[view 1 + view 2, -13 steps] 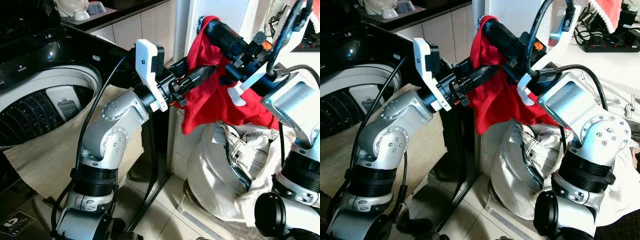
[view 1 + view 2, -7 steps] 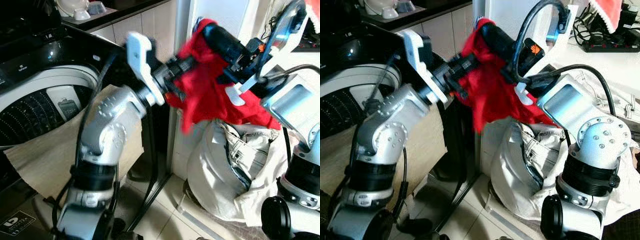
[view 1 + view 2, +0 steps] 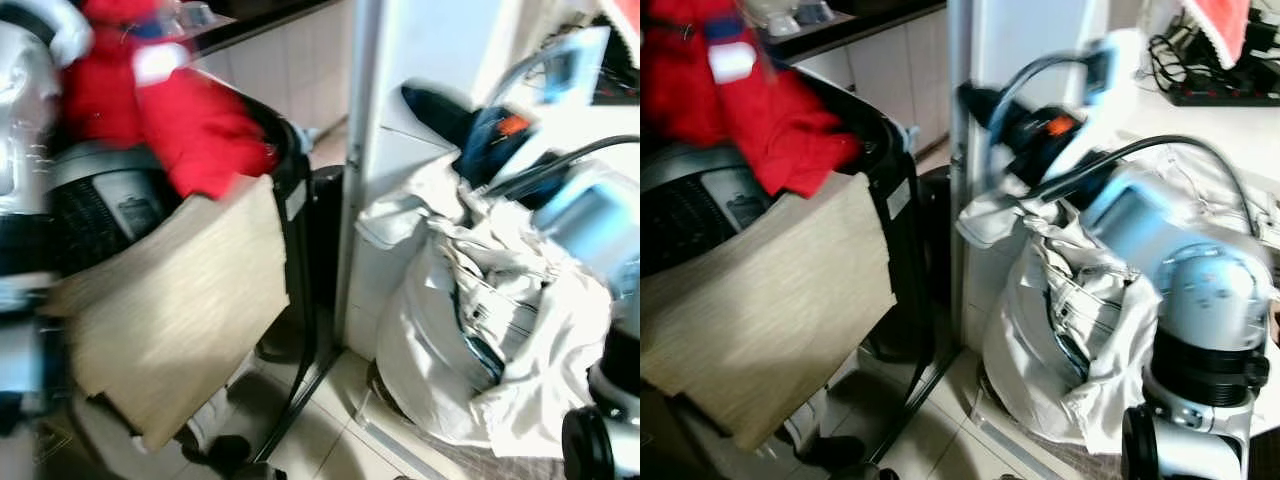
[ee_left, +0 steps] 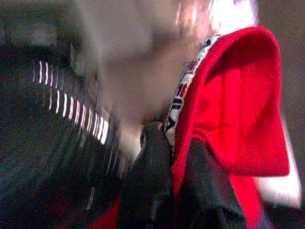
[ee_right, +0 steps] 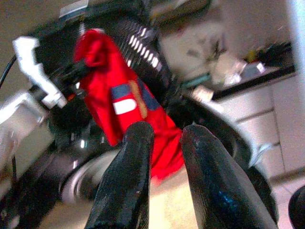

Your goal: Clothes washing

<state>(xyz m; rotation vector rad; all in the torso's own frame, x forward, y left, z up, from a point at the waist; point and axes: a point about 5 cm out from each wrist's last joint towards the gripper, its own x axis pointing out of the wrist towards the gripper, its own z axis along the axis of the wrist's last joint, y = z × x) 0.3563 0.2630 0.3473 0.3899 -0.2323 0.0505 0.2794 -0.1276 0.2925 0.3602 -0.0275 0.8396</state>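
One red garment, striped trim, apparently pinched by left hand

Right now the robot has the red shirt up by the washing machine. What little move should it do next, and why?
Probably lower the left gripper a bit toward the drum. Its fingers pinch the red shirt, which hangs at the washing machine's open top, free above the rim. The right gripper holds nothing, back by the laundry bag.

A light tiled floor carries a bulging white laundry bag beside a white cabinet panel. The black washing machine stands there too, a beige cloth draped over its front edge, apparently loose.
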